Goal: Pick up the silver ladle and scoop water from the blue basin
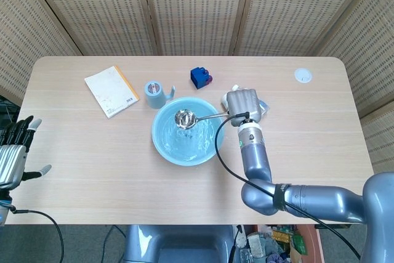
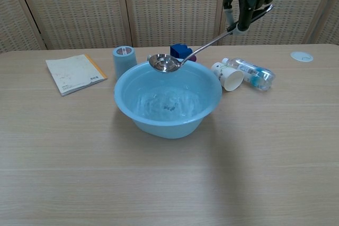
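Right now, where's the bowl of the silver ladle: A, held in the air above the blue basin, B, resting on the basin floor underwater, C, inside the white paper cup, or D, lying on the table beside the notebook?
A: the right hand holds the silver ladle lifted over the blue basin.
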`<state>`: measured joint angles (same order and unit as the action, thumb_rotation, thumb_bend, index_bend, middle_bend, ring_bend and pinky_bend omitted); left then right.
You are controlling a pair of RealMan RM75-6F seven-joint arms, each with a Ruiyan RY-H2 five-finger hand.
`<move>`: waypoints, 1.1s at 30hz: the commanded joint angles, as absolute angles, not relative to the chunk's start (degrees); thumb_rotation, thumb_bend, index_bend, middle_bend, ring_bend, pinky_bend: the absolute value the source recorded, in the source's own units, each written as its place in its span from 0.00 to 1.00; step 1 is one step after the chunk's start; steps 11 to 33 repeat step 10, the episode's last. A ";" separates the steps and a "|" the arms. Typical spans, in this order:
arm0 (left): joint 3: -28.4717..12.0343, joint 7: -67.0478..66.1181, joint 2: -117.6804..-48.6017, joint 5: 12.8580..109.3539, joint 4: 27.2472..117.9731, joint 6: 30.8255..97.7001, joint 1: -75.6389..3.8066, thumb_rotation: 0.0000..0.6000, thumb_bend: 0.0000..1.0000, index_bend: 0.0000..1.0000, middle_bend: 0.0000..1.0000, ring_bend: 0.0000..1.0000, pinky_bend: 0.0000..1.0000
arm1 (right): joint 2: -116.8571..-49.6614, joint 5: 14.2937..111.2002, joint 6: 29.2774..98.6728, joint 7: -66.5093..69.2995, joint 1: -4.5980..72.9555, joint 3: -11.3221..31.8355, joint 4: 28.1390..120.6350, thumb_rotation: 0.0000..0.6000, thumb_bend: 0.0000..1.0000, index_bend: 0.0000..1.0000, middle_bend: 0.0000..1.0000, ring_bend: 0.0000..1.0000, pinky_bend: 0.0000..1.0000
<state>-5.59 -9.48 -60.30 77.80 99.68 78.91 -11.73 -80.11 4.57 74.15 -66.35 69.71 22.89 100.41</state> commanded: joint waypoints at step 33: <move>-5.50 -9.17 -60.14 78.11 99.86 79.09 -11.63 1.00 0.00 0.00 0.00 0.00 0.00 | -79.52 4.35 77.85 -69.44 71.24 21.29 102.14 1.00 0.92 0.74 0.98 1.00 1.00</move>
